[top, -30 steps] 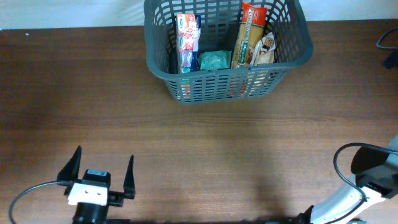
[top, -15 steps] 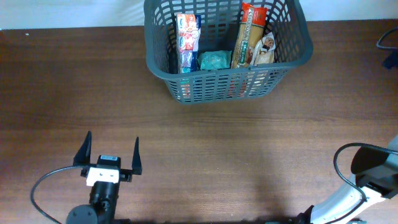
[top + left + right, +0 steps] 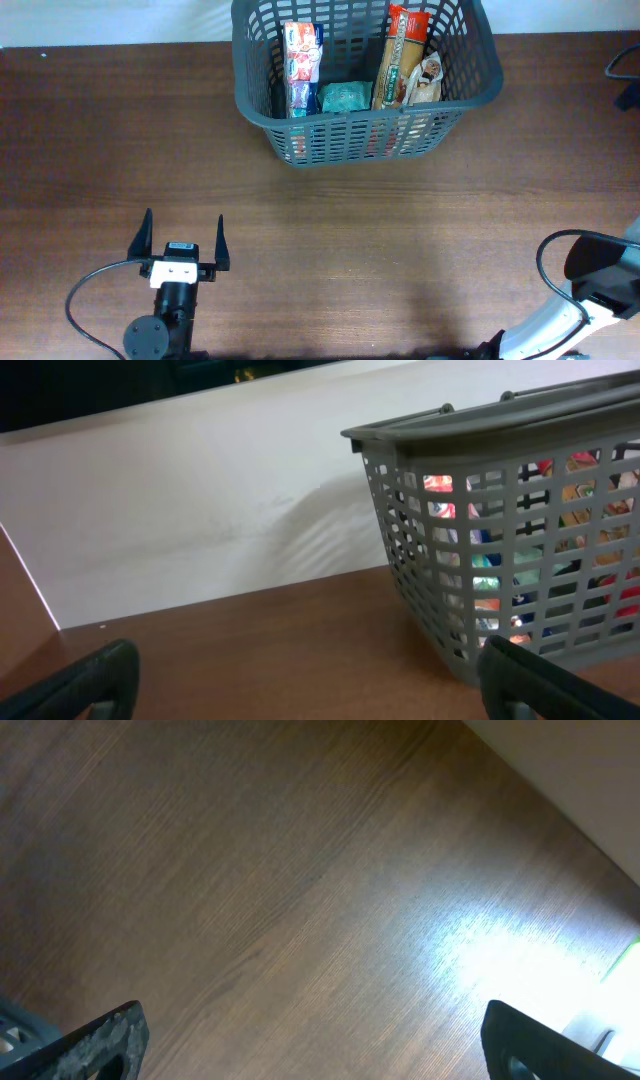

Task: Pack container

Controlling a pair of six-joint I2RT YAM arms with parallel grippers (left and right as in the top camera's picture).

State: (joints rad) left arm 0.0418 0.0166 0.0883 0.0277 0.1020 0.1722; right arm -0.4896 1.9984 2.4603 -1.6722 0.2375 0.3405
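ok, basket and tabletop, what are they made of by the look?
Basket: likely moulded plastic, dark grey, matt; slotted lattice walls, rounded rim. Table: wood or wood-look laminate, cannot tell which; brown with streaky grain, slight sheen, a bright glare patch in the right wrist view.

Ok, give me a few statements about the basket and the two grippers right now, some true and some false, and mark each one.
1. The basket holds a teal packet. True.
2. The left gripper is shut on a box. False: its jaws stand open and empty over the table.
3. The long pasta packet lies on the table. False: it stands inside the basket, toward its right side.
4. The right gripper is open. True.
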